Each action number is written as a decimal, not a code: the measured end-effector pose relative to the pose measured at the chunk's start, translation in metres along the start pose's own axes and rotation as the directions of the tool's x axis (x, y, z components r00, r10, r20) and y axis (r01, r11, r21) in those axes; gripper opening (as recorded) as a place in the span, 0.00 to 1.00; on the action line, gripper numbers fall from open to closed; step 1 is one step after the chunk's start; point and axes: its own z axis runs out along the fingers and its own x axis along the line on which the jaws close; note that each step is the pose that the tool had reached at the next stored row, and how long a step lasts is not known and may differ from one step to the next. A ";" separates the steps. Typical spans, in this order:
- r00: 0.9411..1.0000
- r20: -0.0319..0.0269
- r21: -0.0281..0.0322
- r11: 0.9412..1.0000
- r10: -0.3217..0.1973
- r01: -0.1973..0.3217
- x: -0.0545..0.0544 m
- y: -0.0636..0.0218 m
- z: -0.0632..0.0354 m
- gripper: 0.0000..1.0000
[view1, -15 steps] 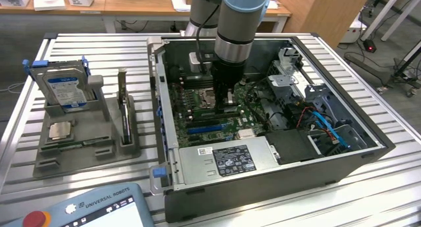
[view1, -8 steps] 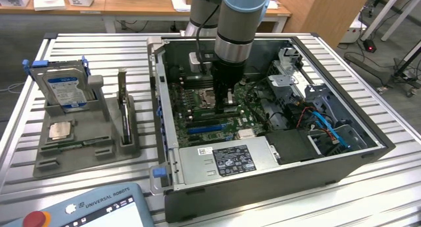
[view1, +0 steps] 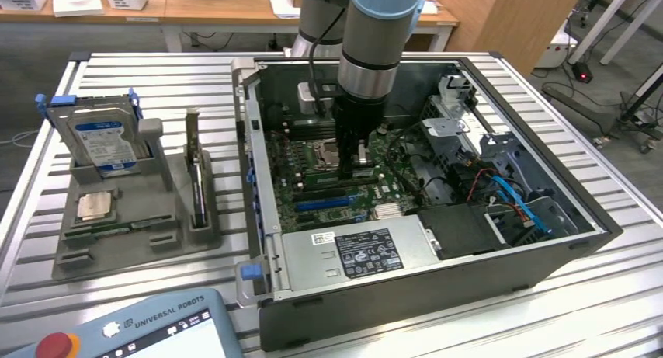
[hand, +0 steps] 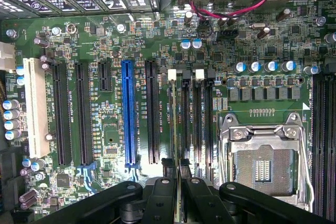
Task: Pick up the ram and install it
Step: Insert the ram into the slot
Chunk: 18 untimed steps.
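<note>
My gripper [view1: 361,158] is down inside the open computer case [view1: 264,218], just above the motherboard beside the empty processor socket [hand: 262,166]. The wrist view shows its two black fingers [hand: 167,170] nearly together on a thin green board seen edge-on, the ram [hand: 176,150]. The ram runs in line with the outermost of the black memory slots [hand: 195,124], the one farthest from the socket, whose white end clip [hand: 171,73] shows beyond it. Whether the ram sits in the slot or just over it I cannot tell.
A grey holder [view1: 135,245] at the exterior view's left carries a hard drive [view1: 104,137], an upright dark expansion card [view1: 195,168] and a square silver processor [view1: 95,205]. The power supply [view1: 358,253], drive cage [view1: 456,102] and blue cables [view1: 513,203] crowd the case. A teach pendant [view1: 135,331] lies in front.
</note>
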 end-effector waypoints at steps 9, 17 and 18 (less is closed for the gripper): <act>1.000 0.000 0.000 1.000 0.000 0.000 0.000 0.0000 0.0000 0.38; 1.000 0.000 0.000 1.000 0.000 0.000 0.000 0.0000 0.0000 0.44; 1.000 0.000 0.000 1.000 0.000 0.000 0.000 0.0000 0.0000 0.44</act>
